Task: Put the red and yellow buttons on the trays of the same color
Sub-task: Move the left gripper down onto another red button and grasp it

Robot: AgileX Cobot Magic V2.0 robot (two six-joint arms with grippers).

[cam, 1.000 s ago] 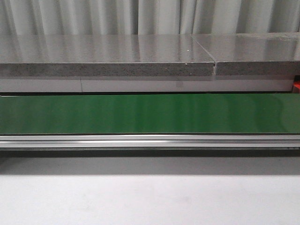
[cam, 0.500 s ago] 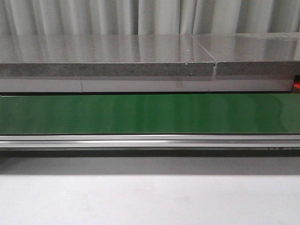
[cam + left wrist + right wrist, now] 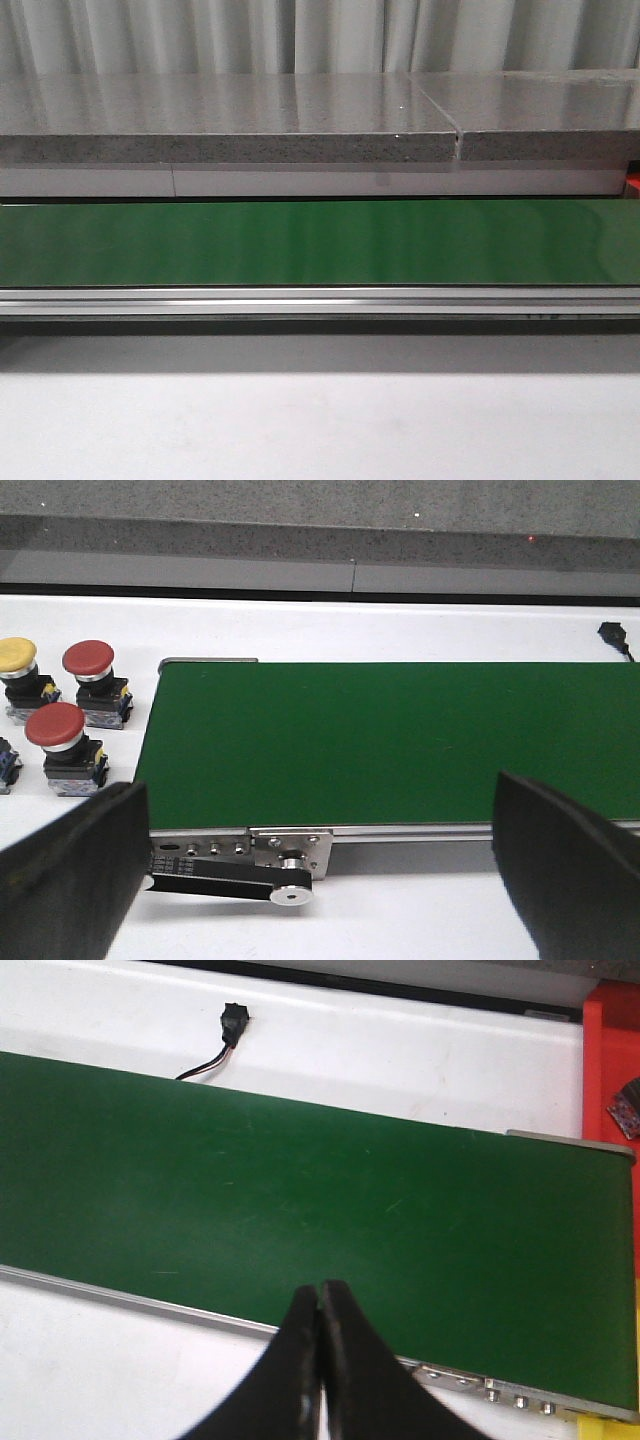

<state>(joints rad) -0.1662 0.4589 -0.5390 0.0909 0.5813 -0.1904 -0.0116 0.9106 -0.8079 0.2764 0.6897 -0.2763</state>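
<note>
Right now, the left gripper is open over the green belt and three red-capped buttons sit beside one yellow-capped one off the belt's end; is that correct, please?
Not quite: only two red buttons show there, not three. The left wrist view shows them beside one yellow button, off the end of the green belt, with the left gripper open.

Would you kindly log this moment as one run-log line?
left gripper: open over conveyor belt | right gripper: shut, empty | two red buttons, one yellow button beside belt | belt bare
</note>
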